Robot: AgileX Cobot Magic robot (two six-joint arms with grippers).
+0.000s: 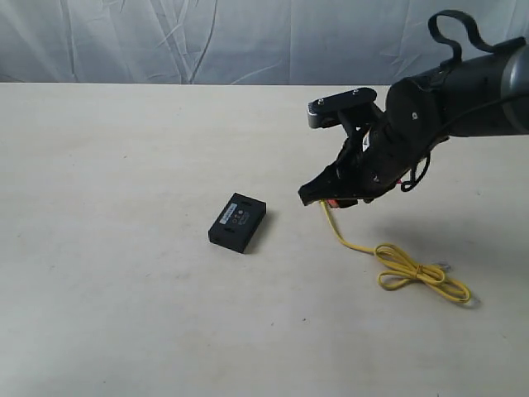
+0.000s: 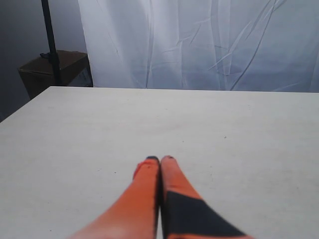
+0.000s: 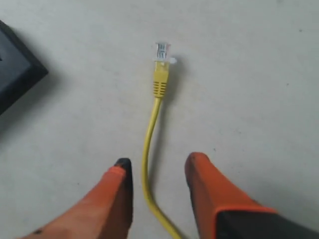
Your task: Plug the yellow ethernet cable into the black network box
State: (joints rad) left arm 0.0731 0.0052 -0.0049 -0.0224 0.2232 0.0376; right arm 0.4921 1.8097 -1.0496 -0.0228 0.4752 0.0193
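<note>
The yellow ethernet cable [image 1: 397, 260] lies on the table at the right, looped in a knot at its near end. Its other end runs under my right gripper [image 1: 326, 198]. In the right wrist view the cable [image 3: 149, 134] passes between the orange fingers [image 3: 117, 194], lying on the table, and its clear plug [image 3: 162, 51] lies free ahead of them. The right gripper [image 3: 157, 167] is open and holds nothing. The black network box [image 1: 237, 222] sits flat near the table's middle, left of the right gripper; its corner [image 3: 15, 74] shows in the right wrist view. My left gripper [image 2: 160, 159] is shut and empty.
A pale table [image 1: 124, 289] carries everything. A crumpled white curtain [image 1: 207, 41] hangs behind it. In the left wrist view a brown cardboard box [image 2: 55, 69] and a black stand pole [image 2: 50, 40] stand beyond the table's far corner.
</note>
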